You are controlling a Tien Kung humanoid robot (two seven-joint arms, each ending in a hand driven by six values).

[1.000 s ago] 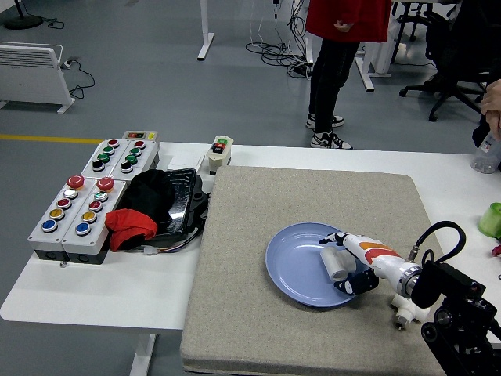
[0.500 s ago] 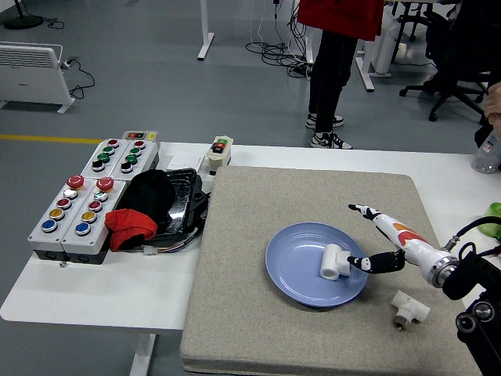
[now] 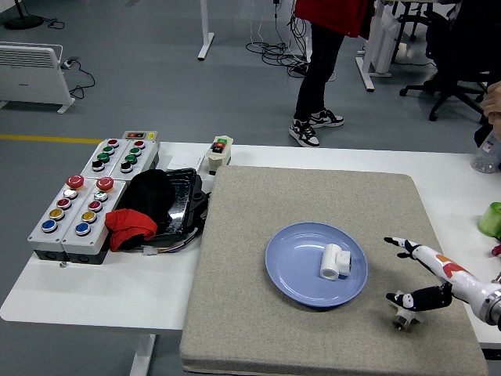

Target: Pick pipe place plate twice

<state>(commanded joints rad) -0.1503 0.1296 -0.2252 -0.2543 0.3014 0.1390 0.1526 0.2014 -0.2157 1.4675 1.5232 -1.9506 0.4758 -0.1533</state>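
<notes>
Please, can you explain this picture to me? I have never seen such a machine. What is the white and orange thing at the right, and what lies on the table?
The picture comes from a camera on the robot's head, looking down over a white table. The white and orange thing is the robot's right hand, with five fingers. Its fingers are spread and it holds nothing. The left hand is not in view.

A grey mat covers part of the table. On it stands a blue plate, and one white pipe piece lies in the plate. A second white pipe piece lies on the mat, right under the hand.

At the left are grey button boxes and a black tray with black and red cloth. A person is walking behind the table.
</notes>
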